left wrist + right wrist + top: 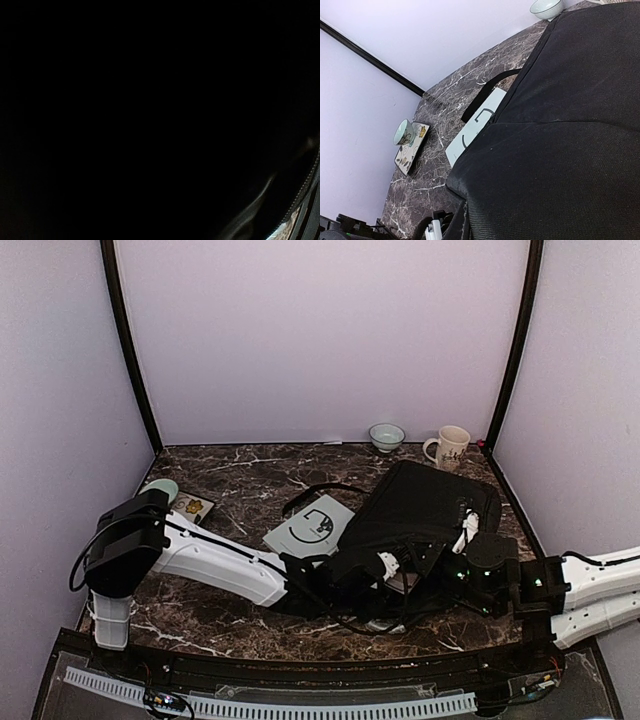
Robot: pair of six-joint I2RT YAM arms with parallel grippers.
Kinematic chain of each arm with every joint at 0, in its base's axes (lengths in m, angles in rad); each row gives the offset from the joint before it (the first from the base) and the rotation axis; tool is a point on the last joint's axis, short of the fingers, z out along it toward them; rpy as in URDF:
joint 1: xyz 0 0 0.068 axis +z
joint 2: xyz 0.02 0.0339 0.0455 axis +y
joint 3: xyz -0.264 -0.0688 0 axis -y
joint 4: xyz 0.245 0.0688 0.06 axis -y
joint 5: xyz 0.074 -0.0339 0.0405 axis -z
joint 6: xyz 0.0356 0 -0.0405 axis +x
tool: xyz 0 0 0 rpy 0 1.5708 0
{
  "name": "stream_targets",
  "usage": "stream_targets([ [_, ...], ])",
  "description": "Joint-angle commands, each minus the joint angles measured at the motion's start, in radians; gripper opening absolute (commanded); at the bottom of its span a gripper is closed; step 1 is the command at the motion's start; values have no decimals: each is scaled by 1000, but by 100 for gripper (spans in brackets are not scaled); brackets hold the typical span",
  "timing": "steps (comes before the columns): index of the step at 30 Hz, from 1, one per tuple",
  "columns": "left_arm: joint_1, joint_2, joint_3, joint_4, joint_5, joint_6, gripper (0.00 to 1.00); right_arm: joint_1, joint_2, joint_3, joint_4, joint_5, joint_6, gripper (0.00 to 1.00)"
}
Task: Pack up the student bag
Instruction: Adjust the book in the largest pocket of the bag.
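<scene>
The student bag (425, 508) lies black and flat on the right half of the marble table, and its cloth fills the right half of the right wrist view (560, 150). Its strap (318, 490) loops out to the left. My left arm reaches across to the bag's near edge, where the left gripper (392, 570) goes under the raised cloth. The left wrist view is almost all dark, with only a zipper edge (306, 192) showing, so the jaws are hidden. My right gripper (463, 540) is shut at the bag's near right edge, holding the cloth up off the table.
A white book with a black curved mark (312, 525) lies half under the bag's left side. A patterned card (193, 507) and a teal cup (160, 490) sit far left. At the back wall stand a bowl (386, 436) and a mug (449, 447).
</scene>
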Motion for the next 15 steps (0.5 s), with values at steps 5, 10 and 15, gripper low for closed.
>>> stream_targets([
  [5, 33, -12, -2, 260, 78, 48, 48, 28, -27, 1, 101, -76, -12, 0],
  [10, 34, -58, -87, 421, -2, 79, 65, 28, -53, -15, 103, -66, -2, 0],
  [15, 34, -43, -147, 613, -84, 132, 66, 28, -80, -31, 117, -84, -3, 0],
])
